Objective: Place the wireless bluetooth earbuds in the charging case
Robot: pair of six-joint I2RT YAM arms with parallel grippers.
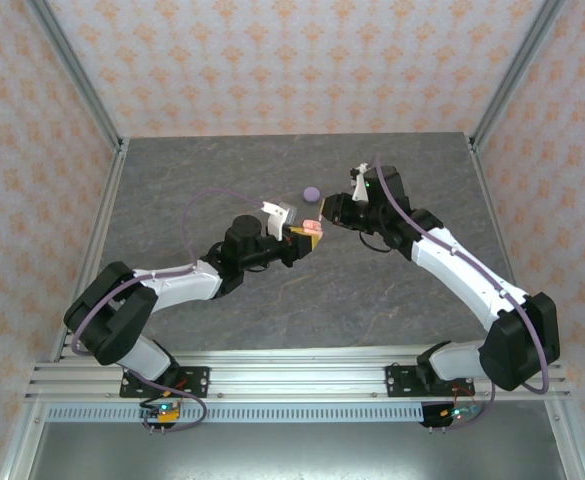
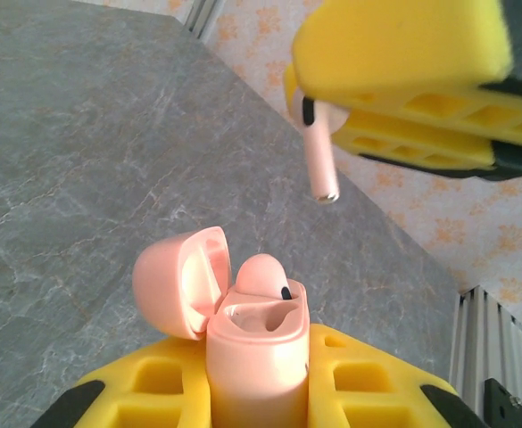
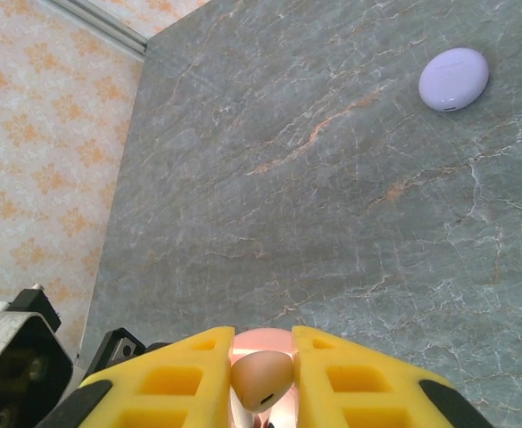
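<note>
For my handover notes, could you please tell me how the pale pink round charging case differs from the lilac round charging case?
The pale pink round charging case has its lid flipped open; the lilac round charging case is shut. The pink case is clamped in the left gripper; the lilac case lies free on the grey stone-look table. Both are smooth and rounded.

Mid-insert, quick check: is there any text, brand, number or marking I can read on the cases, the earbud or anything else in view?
No readable text in any view.
pink case: plain, no print shows.
pink earbud: plain, no print shows.
purple case: plain on the side that shows.
small boards at the arm bases: any print is too small to read.
wallpaper: ornament pattern, no letters.
</note>
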